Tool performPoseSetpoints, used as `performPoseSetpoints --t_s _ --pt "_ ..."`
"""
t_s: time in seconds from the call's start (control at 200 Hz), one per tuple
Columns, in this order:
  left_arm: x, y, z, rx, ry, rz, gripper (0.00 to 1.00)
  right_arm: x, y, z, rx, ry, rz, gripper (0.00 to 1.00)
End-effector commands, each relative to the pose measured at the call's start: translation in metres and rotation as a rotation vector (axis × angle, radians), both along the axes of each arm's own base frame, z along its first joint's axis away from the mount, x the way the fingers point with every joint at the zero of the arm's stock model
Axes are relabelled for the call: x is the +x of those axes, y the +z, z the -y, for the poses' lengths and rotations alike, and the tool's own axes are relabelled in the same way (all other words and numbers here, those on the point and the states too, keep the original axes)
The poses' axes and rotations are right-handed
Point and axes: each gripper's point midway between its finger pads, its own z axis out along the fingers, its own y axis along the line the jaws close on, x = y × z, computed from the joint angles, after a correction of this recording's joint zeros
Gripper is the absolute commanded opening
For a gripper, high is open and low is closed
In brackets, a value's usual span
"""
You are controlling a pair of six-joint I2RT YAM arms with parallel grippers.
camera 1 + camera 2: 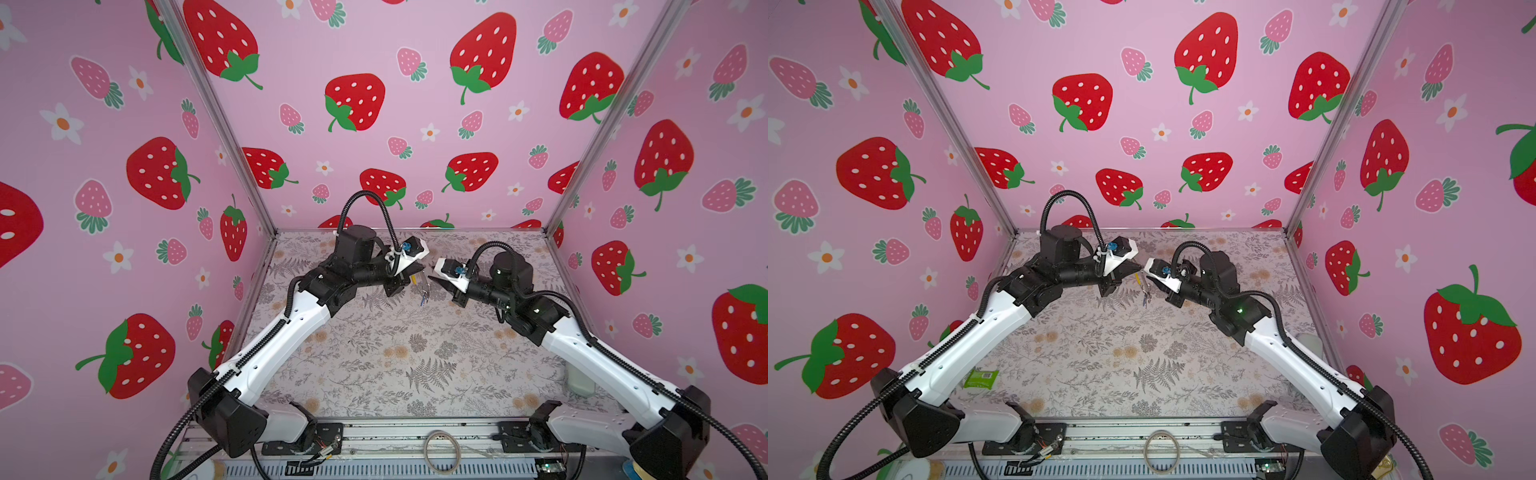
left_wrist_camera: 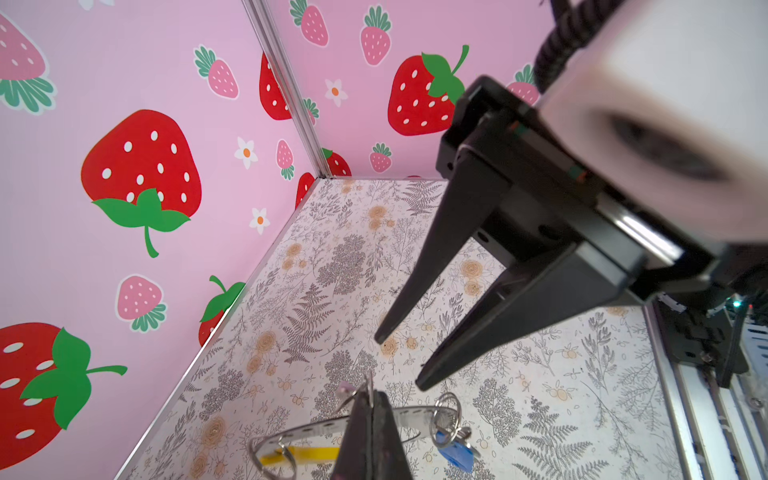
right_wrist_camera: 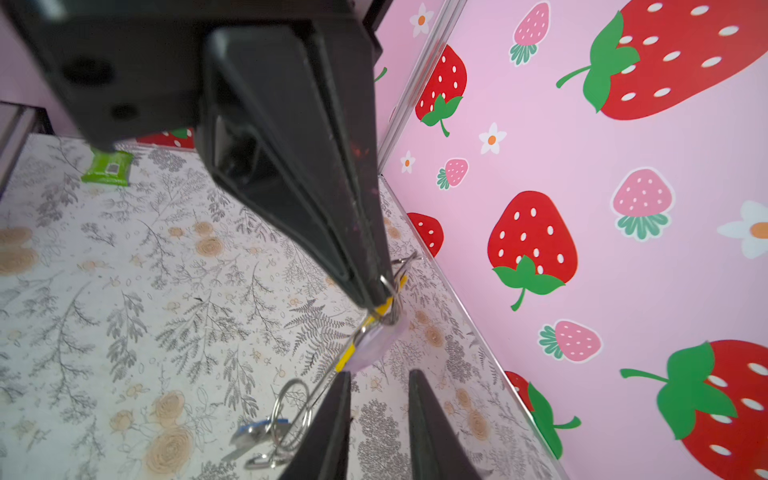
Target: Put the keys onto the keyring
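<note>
The left gripper [image 2: 370, 392] is clamped on the keyring [image 2: 409, 415] near its yellow section and holds it in the air. The blue-tagged key [image 2: 455, 451] and the lilac-tagged key [image 3: 374, 345] dangle from it. The right gripper [image 3: 380, 374] faces it close by, jaws parted and empty. Below lies a floral-print table [image 1: 415, 353], walled by pink strawberry-print panels [image 1: 374, 124]. Both arms reach in from the near edge with elbows bent, and their wrists meet near the far middle.

1. The keyring [image 2: 320, 427] hung above the far middle of the table [image 1: 374, 353], at the tip of the left gripper [image 1: 420, 272].
2. The right gripper [image 1: 432, 279] sat just to its right.
3. The keys [image 1: 423, 298] hung on the ring.
4. A hoop [image 1: 425, 451] lay on the front rail [image 1: 374, 434], between the arm bases.
5. A packet [image 1: 980, 379] lay on the table's near left, beside the left arm.
</note>
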Motion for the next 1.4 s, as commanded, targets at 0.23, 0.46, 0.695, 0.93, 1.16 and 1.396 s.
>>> performPoseSetpoints --t_s 0.23,0.46,0.695,0.93,1.16,1.396 --pt "-0.025 0.028 0.006 -0.149 -0.198 0.037 0.0 -0.012 0.031 -0.003 0.086 0.088 0.061 0.38" --pt "-0.033 0.032 0.011 -0.184 -0.266 0.053 0.0 -0.015 0.037 -0.01 0.108 0.137 0.07 0.39" --pt "-0.042 0.034 0.012 -0.204 -0.323 0.065 0.0 -0.014 0.043 -0.011 0.126 0.139 0.071 0.37" --pt "-0.04 0.038 0.012 -0.22 -0.319 0.086 0.0 -0.022 0.04 -0.015 0.132 0.188 0.041 0.23" --pt "-0.039 0.042 0.007 -0.224 -0.302 0.109 0.0 -0.021 0.029 -0.009 0.126 0.162 -0.012 0.17" --pt "-0.039 0.045 0.006 -0.245 -0.304 0.112 0.0 -0.021 0.028 -0.012 0.131 0.174 -0.038 0.13"
